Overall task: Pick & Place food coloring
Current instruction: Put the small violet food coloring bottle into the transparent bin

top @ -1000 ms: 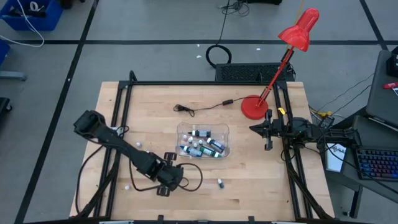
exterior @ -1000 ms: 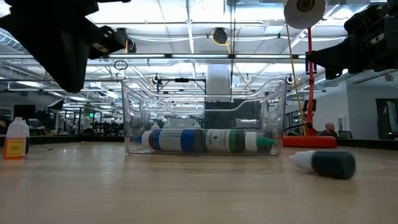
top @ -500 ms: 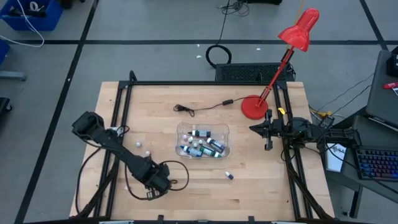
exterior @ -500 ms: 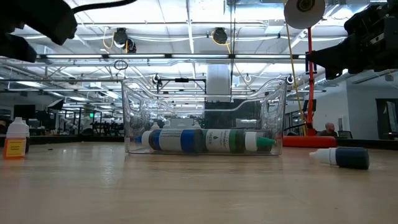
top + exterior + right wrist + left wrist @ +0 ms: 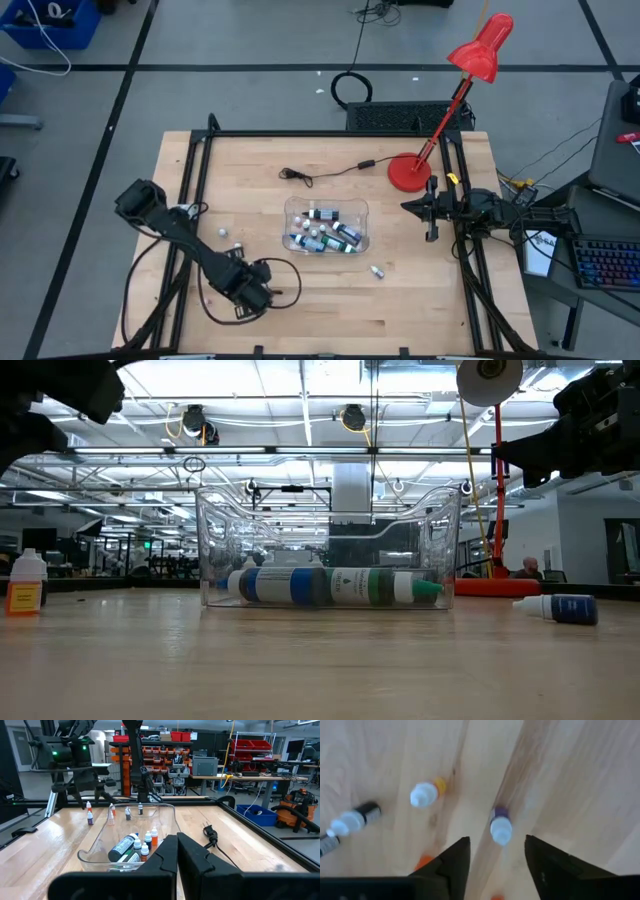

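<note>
Looking at the food coloring [image 5: 322,232], most of the little white-capped bottles are standing upright inside the clear plastic tub [image 5: 296,211] that sits around the middle of the table [image 5: 410,300]. From table height you can see a dark blue one and a green one lying end to end along the tub floor. A few are still loose on the wood: one blue bottle [image 5: 377,271] lies on its side just off the tub's corner, toward the front edge on the right-arm side, and a couple of small ones [image 5: 222,231] stand on the left-arm side of the tub.

The left gripper [image 5: 494,851] hangs over the front-left part of the table, pointing down at the boards, fingers spread apart with nothing between them. Its wrist camera shows a purple bottle [image 5: 500,824] standing right below the gap, an orange-yellow one [image 5: 426,794] just beside it and a dark one [image 5: 354,819] a bit farther off. It isn't touching any of them as far as I can tell.

The right gripper [image 5: 177,851] is parked by the right edge of the table, fingers pressed together and empty, pointed across at the tub.

A red desk lamp [image 5: 408,172] stands near the back right corner, and its black cord [image 5: 325,175] trails along the back edge behind the tub.
</note>
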{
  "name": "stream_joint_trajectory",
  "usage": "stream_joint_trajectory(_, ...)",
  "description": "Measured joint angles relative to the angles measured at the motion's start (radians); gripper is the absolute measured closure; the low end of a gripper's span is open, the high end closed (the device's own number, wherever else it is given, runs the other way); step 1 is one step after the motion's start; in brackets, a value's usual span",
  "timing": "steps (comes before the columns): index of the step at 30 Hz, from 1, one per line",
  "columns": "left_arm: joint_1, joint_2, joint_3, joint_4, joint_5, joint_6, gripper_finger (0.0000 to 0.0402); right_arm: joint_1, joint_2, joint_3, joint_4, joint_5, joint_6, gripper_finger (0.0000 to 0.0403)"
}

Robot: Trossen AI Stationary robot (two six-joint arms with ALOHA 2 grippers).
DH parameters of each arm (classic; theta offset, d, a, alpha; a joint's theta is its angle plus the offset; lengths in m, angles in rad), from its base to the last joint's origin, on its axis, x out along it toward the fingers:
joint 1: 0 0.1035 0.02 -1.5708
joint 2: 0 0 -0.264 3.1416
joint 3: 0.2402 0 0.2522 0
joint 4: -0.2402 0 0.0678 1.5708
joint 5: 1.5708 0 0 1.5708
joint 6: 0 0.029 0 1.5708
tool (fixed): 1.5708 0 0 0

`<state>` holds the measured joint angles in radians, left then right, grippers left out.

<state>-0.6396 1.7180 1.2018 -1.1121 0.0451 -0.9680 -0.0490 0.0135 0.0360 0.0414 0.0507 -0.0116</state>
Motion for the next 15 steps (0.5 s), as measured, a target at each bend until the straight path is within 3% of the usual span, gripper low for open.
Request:
stream_joint_trajectory(6, -0.015, 0.0, 0.0, 0.015, -0.055, -0.024, 0.0182, 0.0, 0.0, 0.0, 0.0, 0.0, 0.0, 0.0403)
stream_joint_trajectory(15, -0.03, 0.0, -0.048, 0.018, -0.055, -0.067, 0.0194, 0.0, 0.0, 0.0, 0.0, 0.0, 0.0, 0.0403)
